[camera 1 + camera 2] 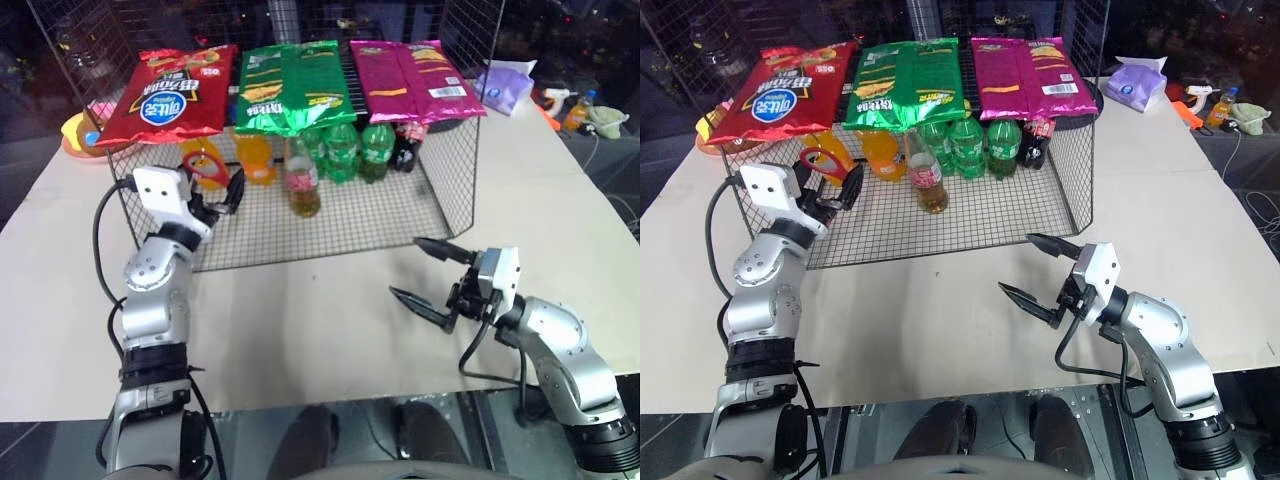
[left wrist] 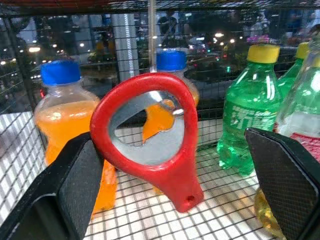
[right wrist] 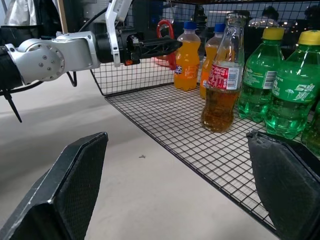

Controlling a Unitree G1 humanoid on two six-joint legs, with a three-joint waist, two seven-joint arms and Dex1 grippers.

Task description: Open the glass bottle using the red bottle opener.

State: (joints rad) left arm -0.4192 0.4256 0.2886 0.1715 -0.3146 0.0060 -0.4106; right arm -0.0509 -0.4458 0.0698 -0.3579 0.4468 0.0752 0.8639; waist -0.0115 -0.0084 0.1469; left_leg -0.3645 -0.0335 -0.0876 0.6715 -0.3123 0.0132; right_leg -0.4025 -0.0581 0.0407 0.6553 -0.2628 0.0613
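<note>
The left gripper (image 1: 222, 193) reaches forward, fingers spread. The right gripper (image 1: 430, 274) hovers low, apparently level, fingers wide apart.

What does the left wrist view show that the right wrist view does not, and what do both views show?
Left wrist view alone: the red bottle opener seen close, hanging between the open left gripper fingers, untouched; its pale centre opening is clear.
Right wrist view alone: the whole glass bottle standing on the wire rack, and the open right gripper.
Both: orange soda bottles and green soda bottles.
</note>
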